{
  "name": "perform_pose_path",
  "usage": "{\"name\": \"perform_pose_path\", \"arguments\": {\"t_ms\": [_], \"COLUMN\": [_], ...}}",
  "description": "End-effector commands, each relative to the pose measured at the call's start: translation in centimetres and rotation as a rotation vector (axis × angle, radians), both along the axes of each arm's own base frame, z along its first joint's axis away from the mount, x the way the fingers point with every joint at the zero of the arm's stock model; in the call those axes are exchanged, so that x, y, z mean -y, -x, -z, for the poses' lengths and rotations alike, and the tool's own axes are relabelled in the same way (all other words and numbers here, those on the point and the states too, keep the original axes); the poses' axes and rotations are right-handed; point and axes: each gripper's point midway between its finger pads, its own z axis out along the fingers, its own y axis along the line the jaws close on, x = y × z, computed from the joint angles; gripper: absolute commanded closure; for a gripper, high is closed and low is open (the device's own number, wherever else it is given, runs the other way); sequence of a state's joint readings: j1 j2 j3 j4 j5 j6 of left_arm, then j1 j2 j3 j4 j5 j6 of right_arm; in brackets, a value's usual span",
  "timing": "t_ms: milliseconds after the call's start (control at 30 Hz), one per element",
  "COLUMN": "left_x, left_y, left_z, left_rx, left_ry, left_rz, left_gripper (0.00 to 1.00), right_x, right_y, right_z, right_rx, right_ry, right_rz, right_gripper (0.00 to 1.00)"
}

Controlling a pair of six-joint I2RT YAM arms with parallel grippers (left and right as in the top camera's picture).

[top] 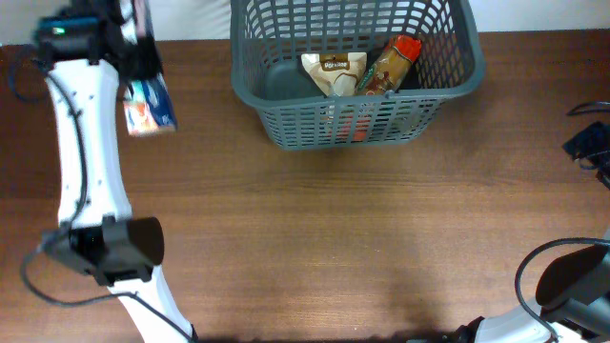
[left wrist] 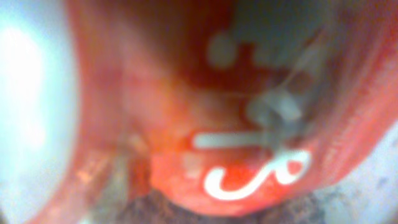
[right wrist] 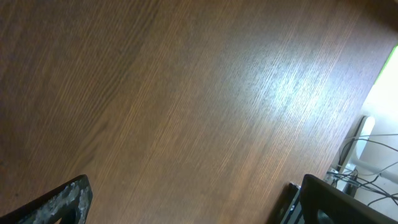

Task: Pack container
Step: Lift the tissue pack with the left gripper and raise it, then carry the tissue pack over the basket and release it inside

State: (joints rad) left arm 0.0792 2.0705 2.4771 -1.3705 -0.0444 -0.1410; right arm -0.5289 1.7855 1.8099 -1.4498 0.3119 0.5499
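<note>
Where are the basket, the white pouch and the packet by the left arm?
basket (top: 295,124), overhead view, front lattice wall
white pouch (top: 335,70), overhead view, middle of its face
packet (top: 149,107), overhead view, printed face

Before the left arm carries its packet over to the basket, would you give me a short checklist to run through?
1. Snack packet at the left gripper: ok, it sits at the gripper's tip beside the arm.
2. Hold seen up close: cannot tell, the left wrist view is a red blur and the fingers are hidden.
3. Room in the container: ok, bare base shows left of the white pouch and the brown bottle.
4. Path to the container: ok, only bare table lies between.
5. Right gripper out of the way: ok, open over bare wood.
</note>
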Motion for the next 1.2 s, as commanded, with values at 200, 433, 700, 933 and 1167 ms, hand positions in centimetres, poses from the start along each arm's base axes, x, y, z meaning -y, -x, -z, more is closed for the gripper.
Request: {"name": "perform_pose_path", "arguments": {"t_ms": [200, 433, 700, 933, 1167], "left_x": [14.9, 21.4, 25.2, 27.1, 27.6], "left_y": [1.3, -0.6, -5.0, -7.4, -8.2], "left_z": [-15.9, -18.1, -10.1, -3.7, 0.7], "left_rx": [0.501, 0.664, 0.525, 0.411, 0.318], "left_ry": [0.010, 0.001, 0.019, 0.035, 0.018], "left_rz": [0.223, 0.250, 0.324, 0.346, 0.358], "left_gripper": [0.98, 0.98, 0.98, 0.98, 0.94], "right_x": [0.0, 0.0, 0.0, 0.0, 0.0], "right_y": [0.2, 0.2, 0.2, 0.2, 0.2], "right_z": [-0.2, -0.2, -0.2, -0.2, -0.2], "right_rx": [0.008, 0.008, 0.008, 0.008, 0.008], "right_ry": [0.005, 0.005, 0.005, 0.005, 0.005], "right_rz": [0.010, 0.010, 0.010, 0.010, 0.010], "right_gripper": [0.01, 0.01, 0.01, 0.01, 0.01]}}
